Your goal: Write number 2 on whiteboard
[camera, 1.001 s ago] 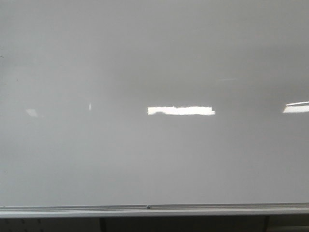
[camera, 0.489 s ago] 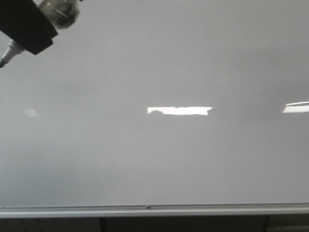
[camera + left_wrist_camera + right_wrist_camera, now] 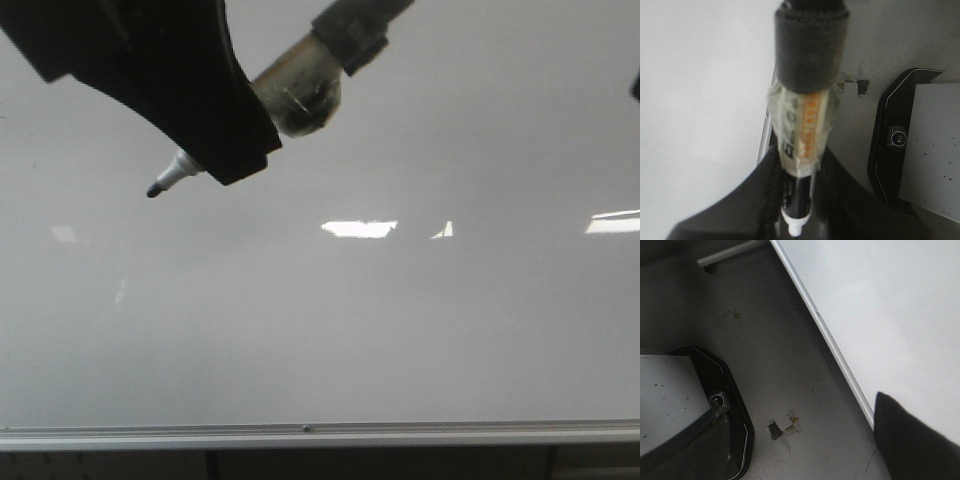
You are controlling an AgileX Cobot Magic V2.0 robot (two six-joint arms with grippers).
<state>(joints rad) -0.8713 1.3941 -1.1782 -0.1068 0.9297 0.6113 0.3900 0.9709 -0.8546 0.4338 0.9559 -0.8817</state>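
The floor [image 3: 790,365] is dull grey concrete, scuffed and stained, with a small chipped patch [image 3: 782,427] where the surface has broken away. A grey speckled platform with a glossy black edge [image 3: 735,405] sits low on it, a small round fitting near its rim. Bright rectangular reflections of ceiling lights [image 3: 358,229] glare ahead. Below the silver rail [image 3: 320,435], dark legs [image 3: 212,465] stand in shadow.
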